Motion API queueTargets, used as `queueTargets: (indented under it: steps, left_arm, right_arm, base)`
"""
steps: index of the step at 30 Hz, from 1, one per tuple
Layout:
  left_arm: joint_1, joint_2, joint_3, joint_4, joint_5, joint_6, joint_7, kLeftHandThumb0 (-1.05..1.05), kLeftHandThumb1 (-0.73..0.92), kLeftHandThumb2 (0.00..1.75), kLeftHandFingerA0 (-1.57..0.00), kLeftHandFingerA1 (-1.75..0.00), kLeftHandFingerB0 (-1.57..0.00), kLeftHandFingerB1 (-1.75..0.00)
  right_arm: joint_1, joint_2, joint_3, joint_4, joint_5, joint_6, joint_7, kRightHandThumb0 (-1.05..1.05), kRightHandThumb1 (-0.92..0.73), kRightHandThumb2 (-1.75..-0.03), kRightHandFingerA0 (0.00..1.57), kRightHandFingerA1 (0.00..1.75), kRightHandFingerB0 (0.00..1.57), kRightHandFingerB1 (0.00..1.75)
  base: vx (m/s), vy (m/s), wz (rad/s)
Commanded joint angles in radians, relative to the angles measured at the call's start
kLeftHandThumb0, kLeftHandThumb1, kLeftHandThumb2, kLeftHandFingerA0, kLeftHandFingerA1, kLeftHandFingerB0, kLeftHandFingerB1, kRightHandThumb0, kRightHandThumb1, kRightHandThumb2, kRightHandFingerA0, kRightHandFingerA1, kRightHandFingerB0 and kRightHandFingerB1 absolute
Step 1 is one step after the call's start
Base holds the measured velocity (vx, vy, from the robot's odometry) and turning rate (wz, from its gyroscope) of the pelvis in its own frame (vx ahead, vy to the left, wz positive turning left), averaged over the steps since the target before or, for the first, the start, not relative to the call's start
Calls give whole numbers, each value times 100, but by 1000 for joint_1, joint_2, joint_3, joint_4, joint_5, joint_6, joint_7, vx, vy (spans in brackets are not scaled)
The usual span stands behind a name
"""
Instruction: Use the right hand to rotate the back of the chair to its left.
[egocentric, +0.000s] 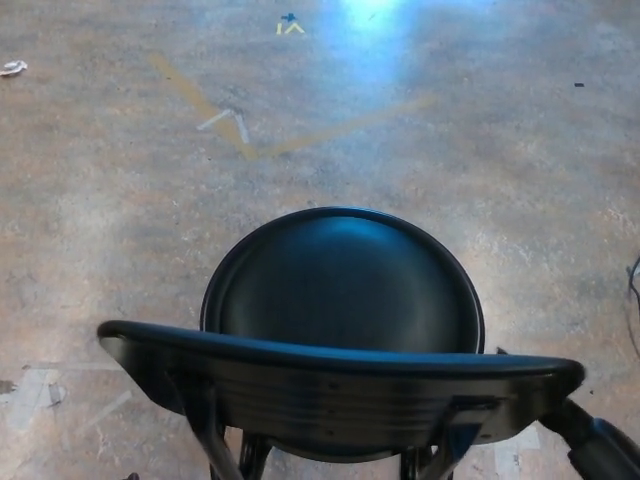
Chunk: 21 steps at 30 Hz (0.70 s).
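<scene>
Open floor (120, 230) left, right and far; chair back (340, 375) blocks the near middle.
</scene>
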Motion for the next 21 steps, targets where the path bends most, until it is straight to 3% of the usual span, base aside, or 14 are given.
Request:
queueTargets:
  steps: [1, 2, 3, 12, 15, 21]
  left_arm:
    - [-1, 6, 0, 3, -14, -7, -4, -105, 24, 105, -61, -153, -60, -149]
    - [-1, 6, 0, 3, -14, -7, -4, -105, 24, 105, -61, -153, -60, -149]
    - [1, 6, 1, 4, -14, -7, -3, -105, 25, 105, -63, -152, -59, -148]
    - [-2, 8, -2, 4, -11, -11, -8, -105, 24, 104, -57, -153, -61, -149]
    - [-3, 10, 3, 4, -17, -7, -10, -105, 24, 103, -61, -152, -60, -148]
    - [-3, 14, 1, 5, -14, 0, -1, -105, 24, 104, -61, -151, -59, -148]
  right_arm:
    - [-4, -7, 41, -74, -48, 69, 73, -102, -47, -88, 0, 0, 0, 0]
    - [-4, -7, 41, -76, -49, 71, 74, -102, -47, -88, 0, 0, 0, 0]
    - [-30, 28, 104, -84, -102, 85, 80, -104, -66, -62, 0, 0, 0, 0]
    - [-147, 156, 334, -114, -221, 144, 121, -105, -69, -62, 0, 0, 0, 0]
    - [-207, 241, 451, -139, -269, 225, 180, -105, -65, -61, 0, 0, 0, 0]
    - [-298, 311, 560, -126, -322, 276, 201, -104, -64, -59, 0, 0, 0, 0]
  base:
    - [0, 0, 0]
    - [0, 0, 0]
    - [0, 0, 0]
    - [0, 0, 0]
    - [0, 0, 0]
    - [0, 0, 0]
